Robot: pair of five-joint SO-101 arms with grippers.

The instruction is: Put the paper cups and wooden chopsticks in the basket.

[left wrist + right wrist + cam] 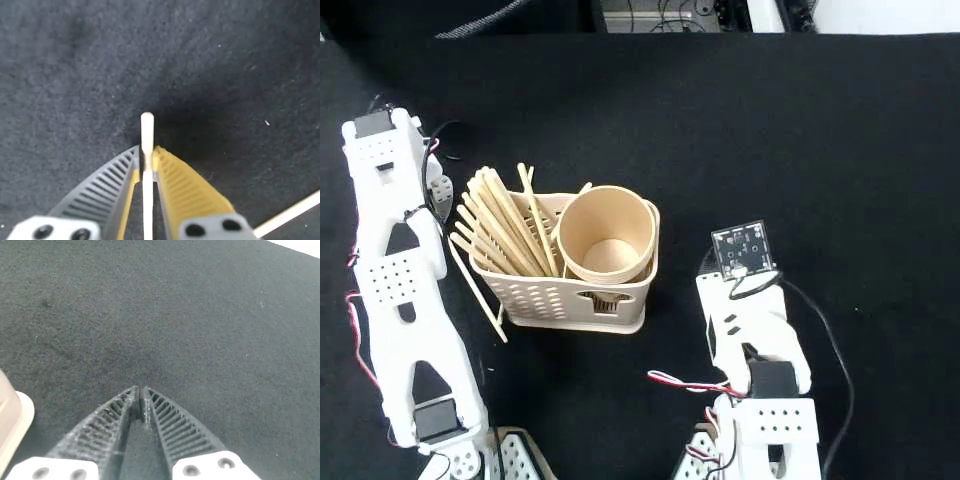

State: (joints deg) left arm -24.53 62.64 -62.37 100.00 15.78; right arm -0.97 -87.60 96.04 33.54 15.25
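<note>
My left gripper (146,150) is shut on a wooden chopstick (147,125), whose rounded tip pokes out past the fingertips just above the black cloth. Another chopstick (287,215) lies loose on the cloth nearby; in the high view only a short end of it shows by the basket's lower left corner. The cream basket (565,300) holds a bundle of chopsticks (505,225) and a paper cup (607,235) standing upright. The left arm (395,270) stands left of the basket. My right gripper (140,392) is shut with nothing in it over bare cloth, right of the basket.
Black cloth covers the whole table. The basket's corner (12,425) shows close to the right gripper. The right arm (760,350) stands at the front right, its wrist camera board (740,248) level with the basket. Open cloth stretches behind and to the right.
</note>
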